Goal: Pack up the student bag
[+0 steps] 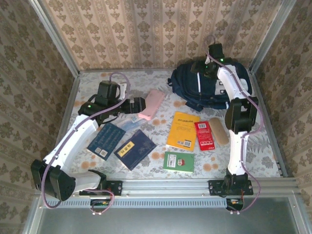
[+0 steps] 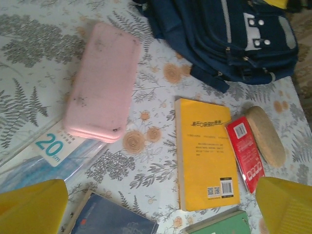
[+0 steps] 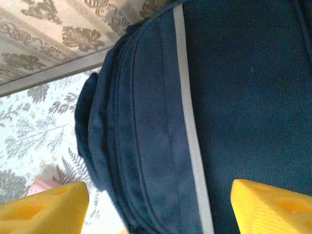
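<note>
At about 6 o'clock, nearest the bases, a green book (image 1: 179, 161) lies flat on the tabletop (image 1: 263, 156). A navy book (image 1: 135, 148) and a second blue book (image 1: 106, 140) lie toward 8 o'clock.

Farther in, near the centre, is a yellow book (image 2: 204, 156). A red book (image 2: 246, 153) lies just beside it, and a tan oval case (image 2: 265, 136) touches the red book's far end.

At 10 o'clock the left pincer (image 2: 158, 204) hangs with its fingers spread wide and nothing between them. Ahead of it, a clear packet (image 2: 46, 156) marked "20" is cut off by the frame, and its far end meets a pink case (image 2: 102, 87); whether it runs underneath is unclear.

The student bag (image 1: 195, 85) sits farthest away, at 1 o'clock by the wall, and the right arm hides part of its top. The right pincer (image 3: 158, 207) is above the bag's white stripe with its fingers apart; whether it touches the bag cannot be told.
</note>
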Available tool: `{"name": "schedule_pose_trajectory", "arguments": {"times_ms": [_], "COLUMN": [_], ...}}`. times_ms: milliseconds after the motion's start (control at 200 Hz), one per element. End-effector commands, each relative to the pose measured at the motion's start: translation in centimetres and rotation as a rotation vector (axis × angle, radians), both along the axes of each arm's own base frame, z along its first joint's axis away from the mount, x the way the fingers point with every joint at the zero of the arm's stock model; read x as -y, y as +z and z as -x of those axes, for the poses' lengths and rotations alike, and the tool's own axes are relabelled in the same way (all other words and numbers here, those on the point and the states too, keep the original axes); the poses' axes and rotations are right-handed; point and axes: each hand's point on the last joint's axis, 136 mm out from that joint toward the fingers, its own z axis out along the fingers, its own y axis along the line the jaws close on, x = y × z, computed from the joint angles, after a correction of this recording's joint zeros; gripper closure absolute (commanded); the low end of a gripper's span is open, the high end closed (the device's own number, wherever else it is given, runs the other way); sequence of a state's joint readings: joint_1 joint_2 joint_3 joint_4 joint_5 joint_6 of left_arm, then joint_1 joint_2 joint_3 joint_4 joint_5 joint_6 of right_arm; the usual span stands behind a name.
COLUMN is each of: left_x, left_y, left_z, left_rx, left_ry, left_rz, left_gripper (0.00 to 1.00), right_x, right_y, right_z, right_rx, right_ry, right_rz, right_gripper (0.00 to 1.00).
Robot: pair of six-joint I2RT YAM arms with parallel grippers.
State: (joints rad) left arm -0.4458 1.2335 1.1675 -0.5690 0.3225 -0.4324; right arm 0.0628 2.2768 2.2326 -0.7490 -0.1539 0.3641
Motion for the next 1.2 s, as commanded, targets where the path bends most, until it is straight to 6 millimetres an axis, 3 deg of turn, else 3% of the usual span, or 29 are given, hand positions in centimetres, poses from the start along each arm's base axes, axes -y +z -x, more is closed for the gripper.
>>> {"name": "schedule_pose_trajectory", "arguments": {"times_ms": [0, 240, 360, 435, 510, 585, 735, 870, 980, 1195], "left_x": [1.6, 1.4, 1.5, 1.5, 1.4, 1.4, 1.6, 1.4, 0.9, 0.5], "left_y": [1.8, 1.7, 1.7, 1.6, 1.5, 1.3, 1.2, 1.1, 0.9, 1.1], "left_z": [1.2, 1.3, 1.2, 1.2, 1.2, 1.1, 1.1, 1.0, 0.8, 0.7], "left_rx": [0.082, 0.097, 0.091, 0.09, 0.089, 0.087, 0.082, 0.083, 0.082, 0.091], "left_ry": [-0.097, -0.092, -0.092, -0.091, -0.088, -0.088, -0.091, -0.081, -0.051, -0.03], "left_rz": [0.032, 0.01, 0.009, 0.005, 0.0, 0.001, 0.006, 0.0, -0.017, -0.026], "left_gripper": [0.0, 0.0, 0.0, 0.0, 0.0, 0.0, 0.0, 0.0, 0.0, 0.0], "right_x": [-1.5, -0.4, -1.2, -0.5, -1.0, -2.6, -5.5, -4.8, -4.3, -4.5], "right_y": [-1.1, -3.0, -5.1, -6.6, -7.6, -7.9, -7.0, -6.1, -3.5, 3.8], "right_z": [1.4, 0.1, -0.1, -0.1, 0.0, -0.1, 0.2, 0.4, 0.6, 1.2], "right_rx": [-0.096, -0.12, -0.167, -0.207, -0.231, -0.23, -0.199, -0.186, -0.135, 0.016], "right_ry": [0.103, 0.077, 0.099, 0.063, 0.078, 0.13, 0.232, 0.225, 0.238, 0.287], "right_rz": [-0.001, -0.026, -0.067, -0.052, -0.072, -0.137, -0.182, -0.118, -0.075, -0.065], "right_gripper": [0.2, 0.17, 0.16, 0.16, 0.18, 0.27, 0.61, 1.0, 1.0, 1.0]}}
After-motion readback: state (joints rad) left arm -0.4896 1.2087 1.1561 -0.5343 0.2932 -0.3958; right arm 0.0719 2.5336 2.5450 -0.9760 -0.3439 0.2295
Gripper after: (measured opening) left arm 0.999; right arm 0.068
